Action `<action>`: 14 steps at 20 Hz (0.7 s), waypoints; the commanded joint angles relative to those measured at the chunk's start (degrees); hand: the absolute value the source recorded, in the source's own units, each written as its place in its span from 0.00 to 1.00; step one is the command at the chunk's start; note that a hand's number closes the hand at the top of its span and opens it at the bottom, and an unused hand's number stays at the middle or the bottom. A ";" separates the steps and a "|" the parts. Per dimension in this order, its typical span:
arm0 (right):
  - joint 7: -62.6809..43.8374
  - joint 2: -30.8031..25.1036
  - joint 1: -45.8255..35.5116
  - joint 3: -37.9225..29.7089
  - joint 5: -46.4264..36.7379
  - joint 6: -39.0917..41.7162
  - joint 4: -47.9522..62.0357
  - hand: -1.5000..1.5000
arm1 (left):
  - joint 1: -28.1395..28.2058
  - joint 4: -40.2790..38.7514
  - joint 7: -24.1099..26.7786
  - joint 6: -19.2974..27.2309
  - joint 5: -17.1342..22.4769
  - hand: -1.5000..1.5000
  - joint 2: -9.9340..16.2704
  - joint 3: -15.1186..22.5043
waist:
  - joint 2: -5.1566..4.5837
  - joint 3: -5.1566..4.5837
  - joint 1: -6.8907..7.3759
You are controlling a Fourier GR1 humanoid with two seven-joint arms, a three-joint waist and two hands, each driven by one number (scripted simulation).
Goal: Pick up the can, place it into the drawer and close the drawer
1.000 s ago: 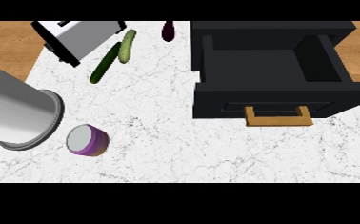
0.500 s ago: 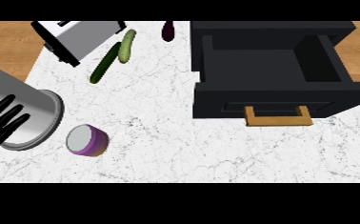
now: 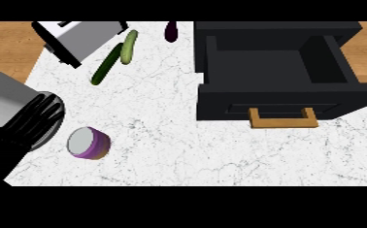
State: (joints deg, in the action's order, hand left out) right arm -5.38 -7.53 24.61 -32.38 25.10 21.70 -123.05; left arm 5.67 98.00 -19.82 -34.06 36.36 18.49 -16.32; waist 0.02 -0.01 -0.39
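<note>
One can [image 3: 89, 143], one open drawer [image 3: 276, 69], two long green vegetables, one small dark purple vegetable [image 3: 171, 31] and one toaster [image 3: 80, 39] lay on the white marbled table [image 3: 165, 125], and one hand [image 3: 32, 125] showed in the head view. The can was short and round, with a purple wall and a pale grey, shiny top; it stood upright on the table, far to the left of the drawer and lower than the drawer's wooden handle [image 3: 283, 119]. The drawer was black, pulled out of its black cabinet, with a bare dark inside. The left hand came in at the view's left edge, just left of the can and apart from it; its black fingers [image 3: 43, 113] were straight and spread, closed on nothing, in front of a grey metal object on the table. The pale green vegetable [image 3: 129, 46] and the darker green one [image 3: 106, 64] lay side by side, well left of the drawer's upper corner, with the toaster further left again. The purple vegetable lay just left of the drawer's back corner. The right hand did not show.
</note>
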 commanded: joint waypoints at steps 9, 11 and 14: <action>-2.46 -0.08 0.55 -6.77 5.09 4.75 -0.09 0.00 | -1.85 -14.03 13.55 -3.26 -14.98 0.00 -3.16 -1.37 | 0.03 -0.01 0.08; 1.49 2.17 0.39 -5.31 0.71 6.23 2.55 0.00 | -5.03 -20.15 19.81 -1.57 -19.18 0.00 -4.57 -2.25 | -0.04 -0.02 -0.08; -0.37 1.46 -1.06 -5.89 1.88 5.78 1.96 0.00 | -0.08 -22.41 28.71 -4.99 -24.47 0.00 -4.59 -1.73 | -0.02 -0.04 0.18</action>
State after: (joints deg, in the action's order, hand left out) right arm -5.52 -5.68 24.74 -37.28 26.45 27.01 -121.69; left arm 3.29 80.76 -0.84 -36.45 17.45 14.24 -17.58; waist 0.01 -0.02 -0.33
